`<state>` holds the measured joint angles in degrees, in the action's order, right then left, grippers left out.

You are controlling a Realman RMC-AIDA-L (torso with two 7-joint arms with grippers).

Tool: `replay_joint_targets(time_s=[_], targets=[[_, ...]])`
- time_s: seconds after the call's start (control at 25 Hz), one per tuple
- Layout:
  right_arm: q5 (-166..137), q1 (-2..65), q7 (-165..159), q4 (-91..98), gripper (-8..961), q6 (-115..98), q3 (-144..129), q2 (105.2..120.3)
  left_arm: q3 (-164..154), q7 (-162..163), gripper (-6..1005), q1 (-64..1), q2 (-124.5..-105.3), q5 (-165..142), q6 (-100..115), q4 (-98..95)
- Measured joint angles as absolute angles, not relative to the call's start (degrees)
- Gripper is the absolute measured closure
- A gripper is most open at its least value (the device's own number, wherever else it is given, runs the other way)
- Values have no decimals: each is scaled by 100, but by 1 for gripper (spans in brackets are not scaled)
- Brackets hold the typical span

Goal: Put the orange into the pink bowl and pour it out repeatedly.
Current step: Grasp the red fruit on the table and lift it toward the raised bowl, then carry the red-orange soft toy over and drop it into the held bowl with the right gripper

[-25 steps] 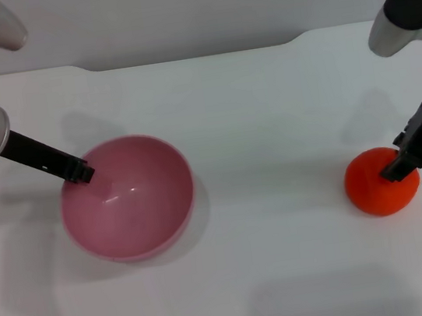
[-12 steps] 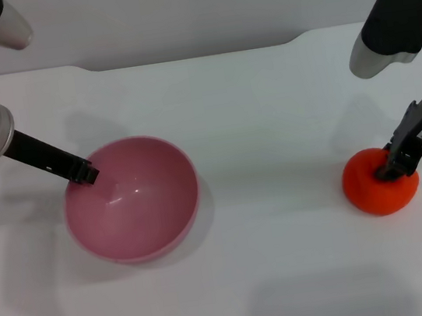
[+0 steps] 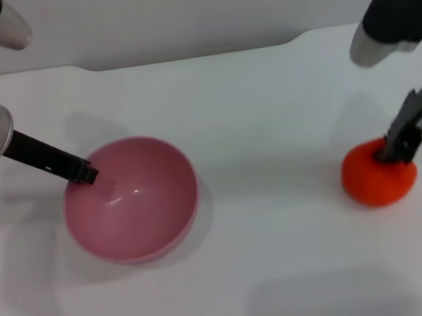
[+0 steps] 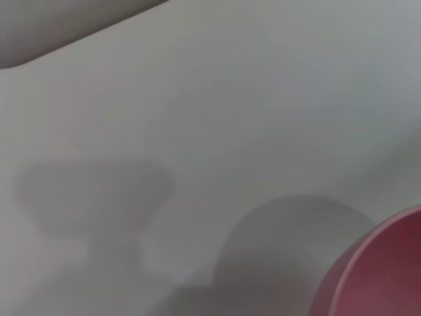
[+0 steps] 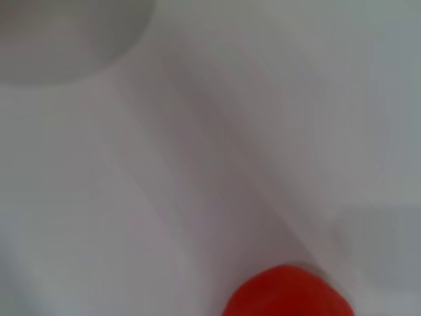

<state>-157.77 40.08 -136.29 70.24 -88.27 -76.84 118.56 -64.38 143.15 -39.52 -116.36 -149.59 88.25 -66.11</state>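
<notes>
Head view: the bowl sits on the white bench, the left end effector clamped on its rim. Well apart, the orange is just leaving the bench with the right end effector closed on its top.

Left wrist view: only the bowl's edge shows.

Right wrist view: the orange lies below.

The step looks like pickup; next, carry it over the bowl.

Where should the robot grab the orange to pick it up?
Probably from above, squeezing across its widest middle. The orange is round and a bit flat, just leaving the white table, so the sides give the surest hold. The right claw is already at its top; the left claw is at the pink bowl.
</notes>
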Motion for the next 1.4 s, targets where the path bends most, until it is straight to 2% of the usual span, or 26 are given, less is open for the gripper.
replay_joint_targets(time_s=[0.04,0.24,0.64,1.4], targets=[[-15777,4003,-13651,7200,780,-8857,-7658,11857,-6446,14315,958,-3958,-11637,-14958,8827,-6606],[-15735,4044,-13740,8357,807,-9110,-7405,11861,-6451,14314,958,-3997,-11635,-14958,8845,-6608],[-14197,4051,-13547,9935,803,-8886,-7625,11905,-6451,14314,958,-4133,-11707,-14960,8891,-6578],[-13863,4179,-13434,9086,795,-7619,-9624,11936,-6549,14338,958,-4326,-11759,-14959,8922,-6574]])
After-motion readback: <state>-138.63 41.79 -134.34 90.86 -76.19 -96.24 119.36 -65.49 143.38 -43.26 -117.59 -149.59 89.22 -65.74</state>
